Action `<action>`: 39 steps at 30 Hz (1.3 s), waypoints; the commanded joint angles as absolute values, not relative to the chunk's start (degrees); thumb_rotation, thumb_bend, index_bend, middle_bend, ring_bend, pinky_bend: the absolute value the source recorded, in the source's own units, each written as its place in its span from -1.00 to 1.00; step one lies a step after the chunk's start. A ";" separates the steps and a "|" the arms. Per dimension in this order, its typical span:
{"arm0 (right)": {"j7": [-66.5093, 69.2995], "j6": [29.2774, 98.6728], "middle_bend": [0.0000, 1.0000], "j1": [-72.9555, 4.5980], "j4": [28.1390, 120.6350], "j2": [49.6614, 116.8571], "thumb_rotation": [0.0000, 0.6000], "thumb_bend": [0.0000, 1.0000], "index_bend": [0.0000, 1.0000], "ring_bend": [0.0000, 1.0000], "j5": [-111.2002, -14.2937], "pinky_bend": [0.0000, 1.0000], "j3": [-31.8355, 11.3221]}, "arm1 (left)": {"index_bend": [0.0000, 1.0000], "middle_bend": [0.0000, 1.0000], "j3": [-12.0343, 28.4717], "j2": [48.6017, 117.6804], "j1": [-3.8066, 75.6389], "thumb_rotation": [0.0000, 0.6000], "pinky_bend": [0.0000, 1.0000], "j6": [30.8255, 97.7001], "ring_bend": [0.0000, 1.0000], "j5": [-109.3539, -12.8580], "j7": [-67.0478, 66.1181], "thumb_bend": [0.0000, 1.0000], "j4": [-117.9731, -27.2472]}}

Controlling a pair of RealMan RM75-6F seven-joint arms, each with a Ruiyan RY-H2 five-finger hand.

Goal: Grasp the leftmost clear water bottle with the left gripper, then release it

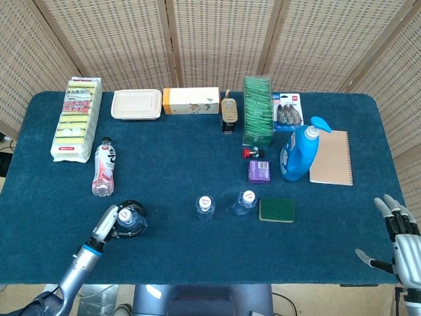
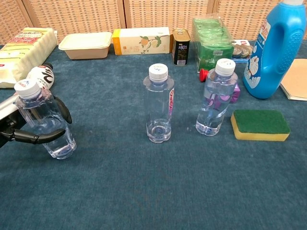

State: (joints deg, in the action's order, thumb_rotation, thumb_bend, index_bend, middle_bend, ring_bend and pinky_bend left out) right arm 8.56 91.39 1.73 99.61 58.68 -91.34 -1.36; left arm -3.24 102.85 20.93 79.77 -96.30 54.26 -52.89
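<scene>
The leftmost clear water bottle [image 2: 45,122] [image 1: 133,220] stands slightly tilted at the near left of the blue table [image 1: 171,158]. My left hand [image 2: 19,134] [image 1: 112,224] holds it. The thumb crosses in front of the bottle's lower body and the fingers [image 2: 64,111] curl round behind it. Two more clear bottles stand upright to the right, the middle one [image 2: 159,103] and the right one [image 2: 217,98]. My right hand [image 1: 398,240] hangs off the table's near right corner, fingers spread, holding nothing.
A white and pink drink bottle [image 1: 103,168] lies just behind the held bottle. A green and yellow sponge [image 2: 259,125], a blue detergent bottle [image 2: 276,48] and a notebook [image 1: 331,158] sit on the right. Boxes and packs [image 1: 191,101] line the far edge.
</scene>
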 commanded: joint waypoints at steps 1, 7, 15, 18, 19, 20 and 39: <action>8.52 91.44 -1.00 1.76 99.66 58.65 1.00 -0.94 -1.00 -1.00 -91.35 -1.00 -1.36 | 0.13 -0.01 -3.23 102.73 21.18 1.00 -0.10 80.33 -0.28 -96.45 53.52 -0.36 -53.65; 8.57 91.53 -1.00 1.80 99.78 58.62 1.00 -0.94 -1.00 -1.00 -91.62 -1.00 -1.25 | 0.13 -0.01 -2.20 102.05 23.44 1.00 -0.10 79.68 -0.28 -96.81 50.92 -0.38 -55.80; 8.29 91.38 -1.00 1.74 99.86 58.70 1.00 -0.94 -1.00 -1.00 -91.26 -1.00 -1.40 | 0.13 -0.02 -0.70 102.58 26.81 1.00 -0.10 76.61 -0.28 -96.33 46.70 -0.39 -58.36; 8.14 91.23 -1.00 1.69 99.84 58.76 1.00 -0.94 -1.00 -1.00 -91.04 -1.00 -1.46 | 0.13 -0.01 -0.54 103.44 27.75 1.00 -0.10 75.49 -0.28 -96.11 46.10 -0.40 -58.59; 8.13 91.18 -1.00 1.67 99.85 58.77 1.00 -0.94 -1.00 -1.00 -90.97 -1.00 -1.48 | 0.13 -0.01 -0.49 103.79 28.02 1.00 -0.10 75.07 -0.28 -95.95 45.98 -0.40 -58.56; 8.11 91.13 -1.00 1.65 99.83 58.80 1.00 -0.94 -1.00 -1.00 -90.86 -1.00 -1.52 | 0.13 -0.01 -0.46 104.13 28.30 1.00 -0.10 74.71 -0.28 -95.85 46.01 -0.40 -58.51; 8.96 90.57 -1.00 1.39 99.75 58.63 1.00 -0.94 -1.00 -1.00 -89.79 -1.00 -2.00 | 0.13 -0.01 1.03 109.61 32.43 1.00 -0.10 71.33 -0.28 -93.87 45.06 -0.41 -55.37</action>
